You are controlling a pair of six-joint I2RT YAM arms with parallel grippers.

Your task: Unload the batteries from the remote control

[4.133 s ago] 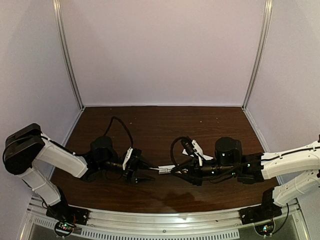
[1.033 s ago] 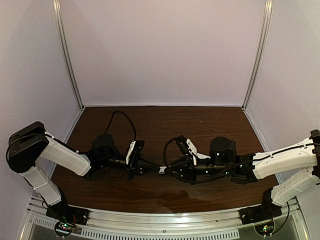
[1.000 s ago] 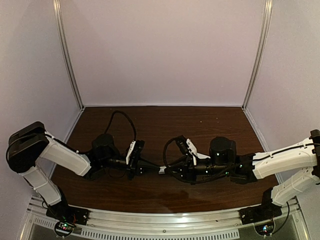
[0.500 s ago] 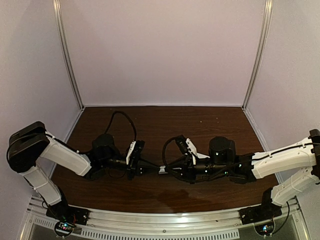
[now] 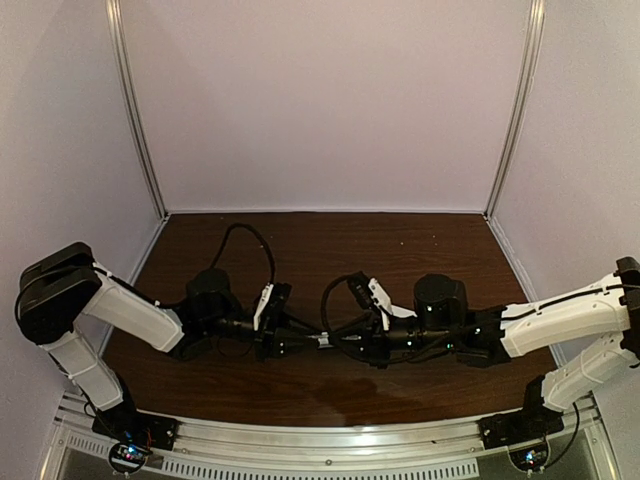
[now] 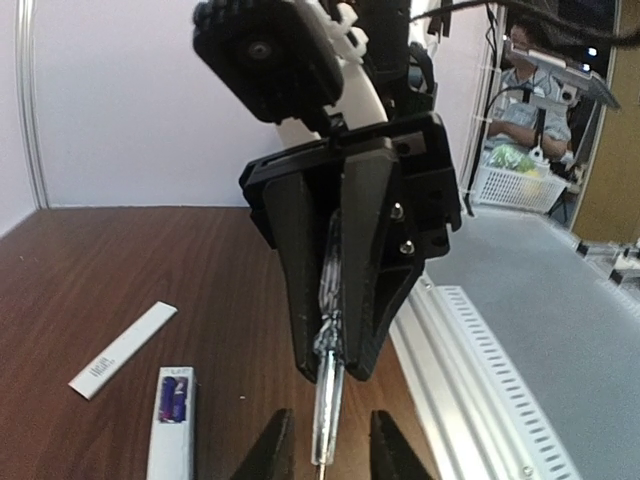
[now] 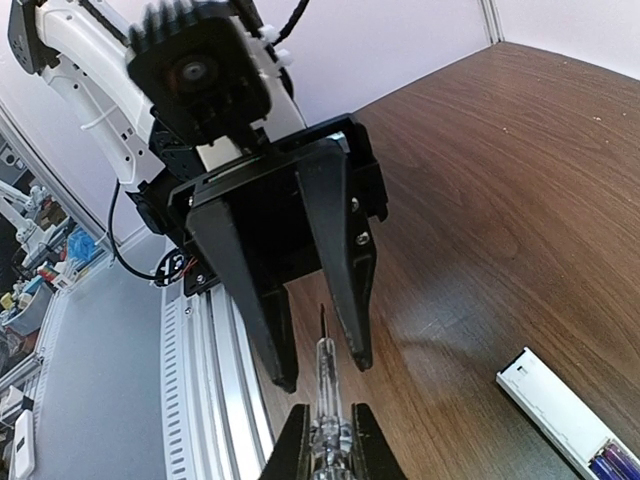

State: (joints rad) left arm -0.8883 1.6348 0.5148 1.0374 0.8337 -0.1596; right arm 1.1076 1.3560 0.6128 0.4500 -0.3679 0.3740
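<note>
The remote control point(image 6: 172, 432) lies on the table with its back open, and a purple-blue battery point(image 6: 175, 400) sits in the bay. In the right wrist view the remote control point(image 7: 558, 418) shows at the lower right with the batteries point(image 7: 612, 465) at its end. Its white cover point(image 6: 122, 350) lies apart, behind it and to the right. My right gripper point(image 7: 328, 445) is shut on the clear handle of a screwdriver point(image 7: 326, 385). My left gripper point(image 6: 325, 455) faces it with jaws open on either side of the screwdriver point(image 6: 330, 395) shaft, not touching it.
The two grippers meet nose to nose low over the brown table point(image 5: 330, 250), left gripper point(image 5: 293, 342) and right gripper point(image 5: 347, 343). The ribbed metal rail point(image 6: 480, 360) runs along the near edge. Pale walls enclose the table on three sides.
My left gripper has opened and let go of the screwdriver. My right gripper has closed on its handle and the right arm has shifted slightly left.
</note>
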